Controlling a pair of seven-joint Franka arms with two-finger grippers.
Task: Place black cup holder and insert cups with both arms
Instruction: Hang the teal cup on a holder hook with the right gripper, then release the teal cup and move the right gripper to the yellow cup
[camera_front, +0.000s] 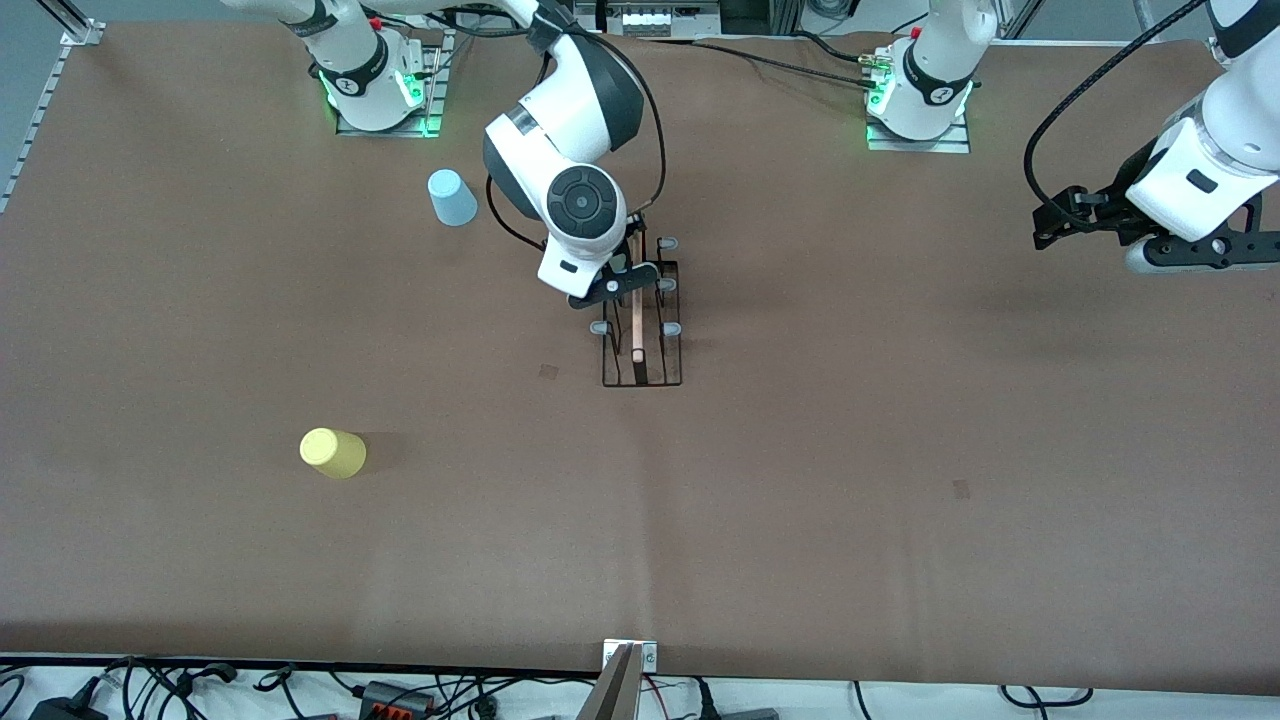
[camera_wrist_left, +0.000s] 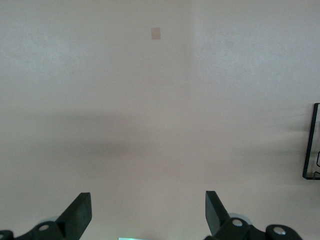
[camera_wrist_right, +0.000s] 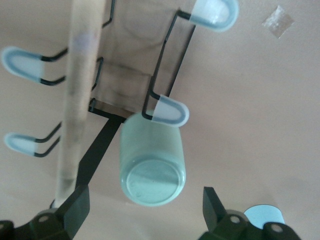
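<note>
The right arm bends down over the middle of the table, its right gripper (camera_wrist_right: 141, 210) poised over the black cup holder (camera_front: 641, 330) with jaws apart and nothing between them, while the left arm waits at its own end of the table, the left gripper (camera_wrist_left: 148, 217) spread wide over bare tabletop. Only the right wrist view shows the pale grey-green cup (camera_wrist_right: 152, 165) hung on a peg, base outward. The holder's wooden bar (camera_front: 636, 325) runs toward the front camera; the light blue cup (camera_front: 452, 197) and yellow cup (camera_front: 333, 452) sit apart toward the right arm's end
</note>
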